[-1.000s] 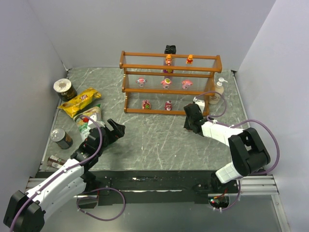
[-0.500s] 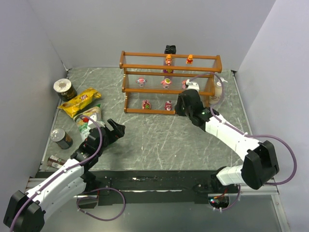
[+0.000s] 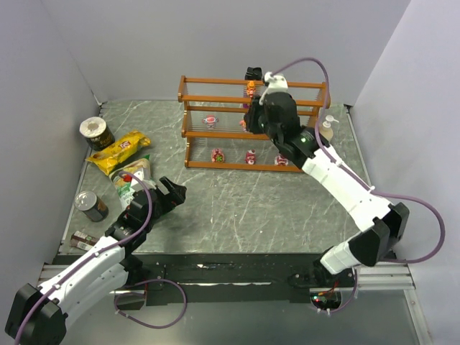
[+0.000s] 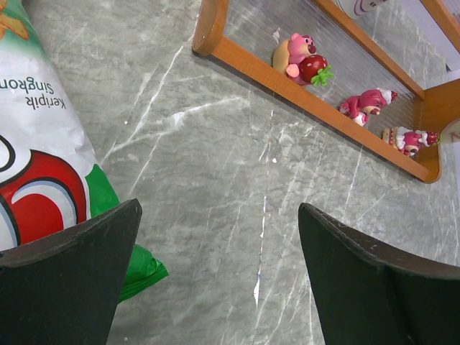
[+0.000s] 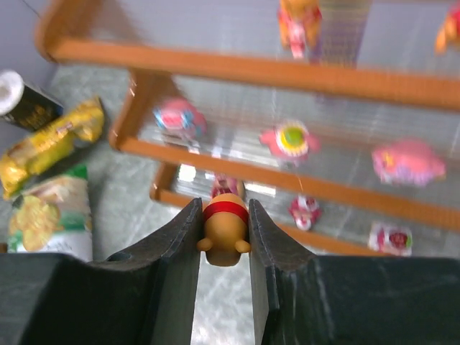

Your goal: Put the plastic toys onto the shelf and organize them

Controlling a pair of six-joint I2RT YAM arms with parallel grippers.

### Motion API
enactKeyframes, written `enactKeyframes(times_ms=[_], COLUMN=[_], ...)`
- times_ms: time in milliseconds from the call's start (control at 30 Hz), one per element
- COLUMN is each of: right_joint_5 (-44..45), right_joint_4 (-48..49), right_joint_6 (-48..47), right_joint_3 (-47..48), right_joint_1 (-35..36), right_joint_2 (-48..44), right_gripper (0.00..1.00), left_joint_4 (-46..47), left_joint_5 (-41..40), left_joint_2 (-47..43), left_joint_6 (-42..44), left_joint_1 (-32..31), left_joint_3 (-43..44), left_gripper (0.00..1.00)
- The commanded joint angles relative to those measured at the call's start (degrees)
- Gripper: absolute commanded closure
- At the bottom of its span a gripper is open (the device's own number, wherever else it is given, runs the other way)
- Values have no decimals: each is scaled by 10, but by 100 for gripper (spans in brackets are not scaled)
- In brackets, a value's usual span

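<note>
Grey marbled worktop (image 3: 237, 208), boxed in by pale walls, carries the orange-brown wooden three-tier shelf (image 3: 215, 80). The right end effector (image 5: 223, 214) is raised against the shelf and pinches a small orange plastic figurine with a red band (image 5: 223, 236), which lies sideways right at its fingertips. Two more orange figurines (image 5: 298, 21) stand on the top tier, ahead of and above those tips; the pink figurines (image 5: 291, 140) sit lower, directly beyond them. The grip looks shallow, so the toy could slip out. A finger clipping a rail, or a sideways release, might topple it or its neighbours. The left end effector (image 4: 217, 208) is spread wide and empty, low beside a green-and-white chip bag (image 4: 43, 144).
</note>
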Motion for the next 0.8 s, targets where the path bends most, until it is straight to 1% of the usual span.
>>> enactKeyframes(times_ms=[0, 267, 433, 467, 567, 767], right_joint_5=[16, 17, 24, 26, 25, 30], right_joint_4=[-21, -62, -67, -80, -92, -84], right_joint_6=[-38, -75, -91, -91, -96, -104], right_joint_3=[97, 287, 355, 381, 413, 420], right_joint_1=[6, 6, 7, 6, 7, 6], right_joint_2=[46, 180, 233, 251, 276, 293], right_gripper=[100, 100, 100, 100, 100, 98], left_joint_4=[13, 14, 14, 14, 14, 13], left_joint_5=[6, 10, 10, 10, 10, 8], left_joint_2=[-7, -2, -3, -3, -4, -5], left_joint_6=[8, 9, 9, 9, 9, 9], left_joint_1=[1, 1, 1, 1, 1, 1], left_joint_3=[21, 23, 21, 21, 21, 21], left_gripper=[4, 4, 4, 4, 4, 4])
